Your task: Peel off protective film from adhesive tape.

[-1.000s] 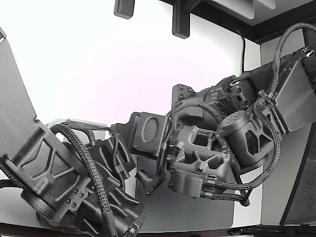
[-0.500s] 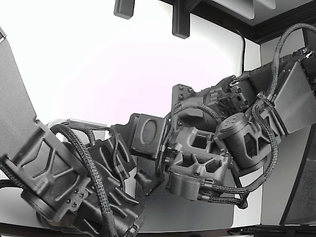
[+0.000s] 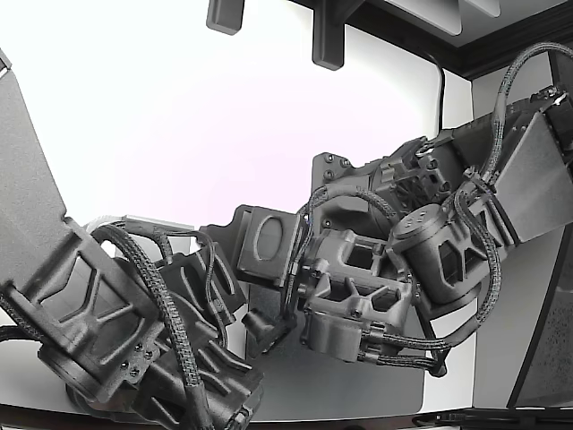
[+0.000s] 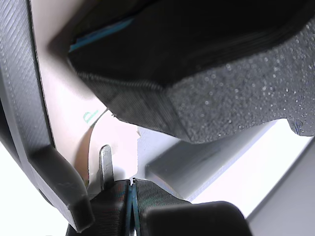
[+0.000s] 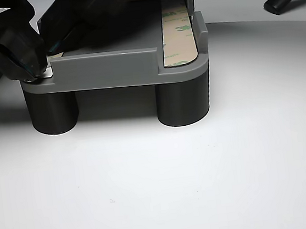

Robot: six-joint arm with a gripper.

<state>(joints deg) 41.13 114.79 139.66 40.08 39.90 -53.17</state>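
I am pressing my black pincer (image 5: 28,59), closed to a thin seam on what looks like a corner of the thin beige protective film (image 4: 115,135) lying in the grey plastic fixture (image 5: 114,69) on the white desk (image 5: 204,175), judging it light, floppy and easily torn.

You see a matt grey plastic fixture (image 5: 109,69) with fine layer lines, standing on a smooth white table (image 5: 203,169). The adhesive tape (image 5: 177,34) liner looks like satin tan paper with green print. The gripper (image 4: 132,189) fingertips are ribbed black; the pad (image 4: 236,103) above is rough, speckled foam.
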